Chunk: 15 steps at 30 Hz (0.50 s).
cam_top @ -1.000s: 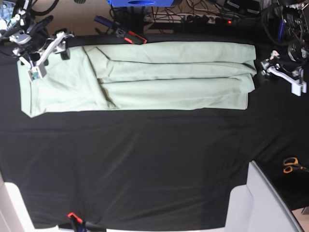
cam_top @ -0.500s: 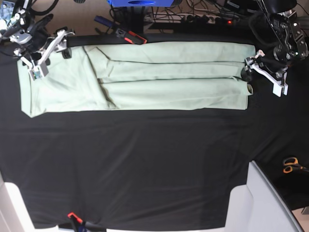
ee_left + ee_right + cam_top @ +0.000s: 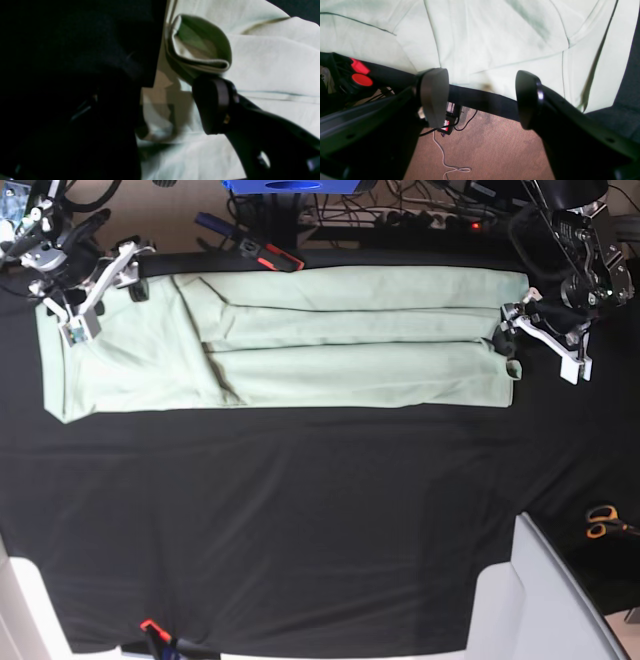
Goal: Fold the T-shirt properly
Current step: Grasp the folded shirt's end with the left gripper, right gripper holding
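At the far edge of the black table covering [image 3: 300,510] the T-shirt [image 3: 300,340] lies in a long folded strip, w/ left gripper [image 3: 540,340] wide at one end, right gripper [image 3: 95,295] wide over the other, apparently poised to lift both ends.

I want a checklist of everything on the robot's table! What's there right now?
Surface: black table covering, mostly bare in front.
Job's things: T-shirt folded into a long strip along the back edge; one corner curls up by the left gripper.
Clutter: scissors near the right edge; clamp at the back edge.
Grippers: left gripper open, at the shirt's end; right gripper open, empty, over the other end.
Cables: tangle behind the table.
Surroundings: brown floor.
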Each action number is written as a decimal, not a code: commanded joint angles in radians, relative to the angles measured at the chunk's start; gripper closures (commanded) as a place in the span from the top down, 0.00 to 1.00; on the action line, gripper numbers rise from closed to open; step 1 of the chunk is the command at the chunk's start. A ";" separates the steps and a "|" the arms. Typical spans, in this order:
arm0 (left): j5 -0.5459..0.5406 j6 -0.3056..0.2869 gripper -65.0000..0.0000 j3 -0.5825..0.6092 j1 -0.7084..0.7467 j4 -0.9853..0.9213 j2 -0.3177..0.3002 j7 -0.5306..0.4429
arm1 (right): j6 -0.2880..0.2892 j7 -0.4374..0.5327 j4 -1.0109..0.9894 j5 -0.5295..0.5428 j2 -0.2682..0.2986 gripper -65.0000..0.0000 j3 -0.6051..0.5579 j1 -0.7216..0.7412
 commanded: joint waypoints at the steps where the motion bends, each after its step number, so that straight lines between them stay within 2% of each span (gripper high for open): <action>1: -0.003 -0.005 0.73 -0.005 0.023 0.030 -0.028 0.017 | 0.004 0.016 0.013 0.011 0.008 0.61 0.001 -0.001; 5: -0.003 -0.005 0.73 -0.005 0.064 0.118 -0.031 0.020 | 0.004 0.016 0.004 0.011 0.008 0.61 -0.001 0.005; 8: -0.003 -0.014 0.73 -0.011 0.069 0.144 -0.031 0.069 | 0.004 0.016 -0.019 0.010 0.008 0.61 -0.001 0.017; 12: -0.005 -0.108 0.73 -0.087 0.050 0.130 -0.027 0.086 | 0.004 0.016 -0.056 0.010 0.008 0.61 -0.001 0.019; 15: -0.005 -0.140 0.73 -0.108 0.035 0.104 -0.027 0.086 | 0.004 0.016 -0.071 0.010 0.008 0.61 -0.001 0.019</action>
